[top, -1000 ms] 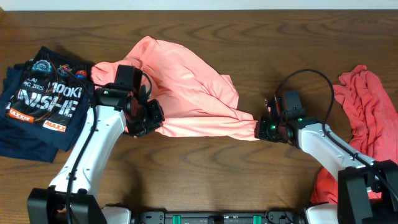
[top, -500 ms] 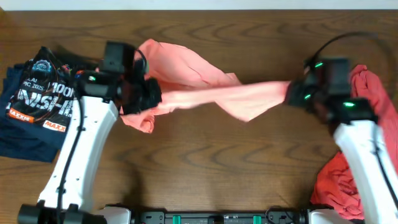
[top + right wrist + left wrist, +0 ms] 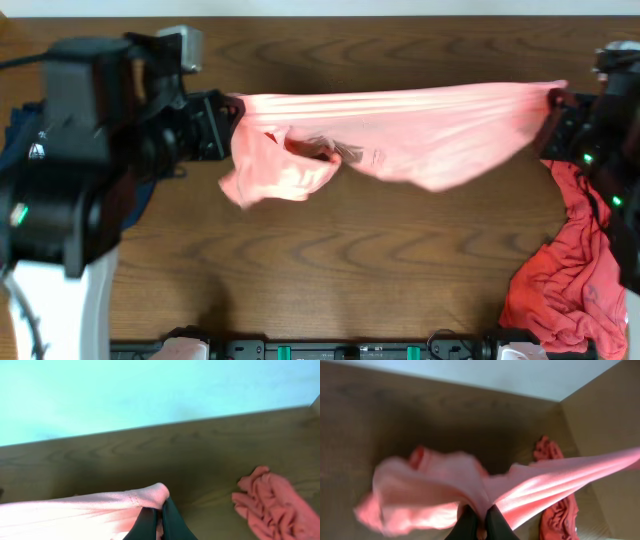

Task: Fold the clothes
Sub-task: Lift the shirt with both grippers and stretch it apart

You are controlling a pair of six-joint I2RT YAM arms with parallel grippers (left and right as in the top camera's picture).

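Note:
A salmon-pink shirt hangs stretched in the air between both arms, high above the table, sagging at its lower left. My left gripper is shut on its left end; the left wrist view shows the cloth pinched between the fingers. My right gripper is shut on its right end; the right wrist view shows the cloth edge in the fingers.
A red garment lies crumpled at the table's right side, also in the left wrist view and the right wrist view. A folded dark navy printed shirt lies at the left, mostly hidden by my left arm.
Both arms have risen and pulled apart, lifting the pink shirt off the table and stretching it wide. The right arm moved far right, the left arm up toward the camera.

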